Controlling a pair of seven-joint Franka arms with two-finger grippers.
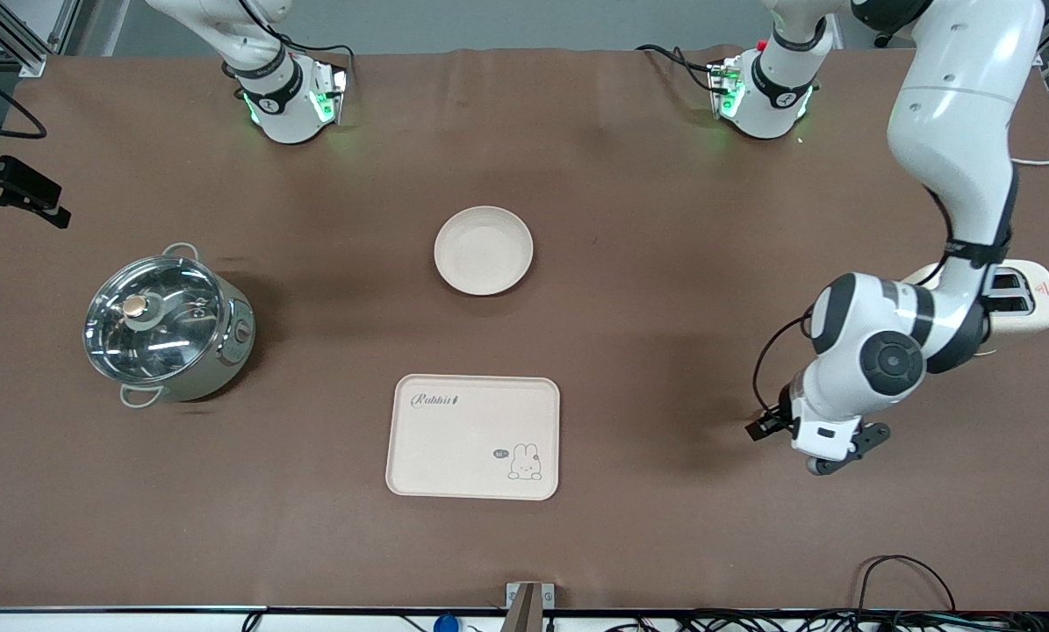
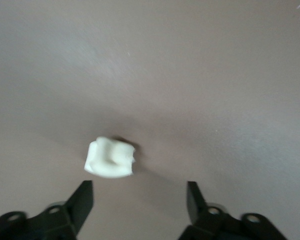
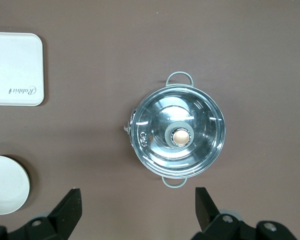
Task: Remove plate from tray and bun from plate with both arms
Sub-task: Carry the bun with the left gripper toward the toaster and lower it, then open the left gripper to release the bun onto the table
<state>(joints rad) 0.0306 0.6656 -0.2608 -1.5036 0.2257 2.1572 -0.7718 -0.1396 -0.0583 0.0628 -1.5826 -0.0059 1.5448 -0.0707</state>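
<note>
The bun, a small pale cream chunk, lies on the brown table in the left wrist view. It is hidden under the arm in the front view. My left gripper is open and empty a short way above the table. The bun lies just ahead of one fingertip, apart from it. In the front view the left gripper is low near the left arm's end of the table. The round cream plate sits mid-table and also shows in the right wrist view. My right gripper is open and empty, high up beside the pot.
A steel pot with a glass lid stands toward the right arm's end. A rectangular cream rabbit tray lies nearer the front camera than the plate. A cream toaster stands at the left arm's end, partly hidden by that arm.
</note>
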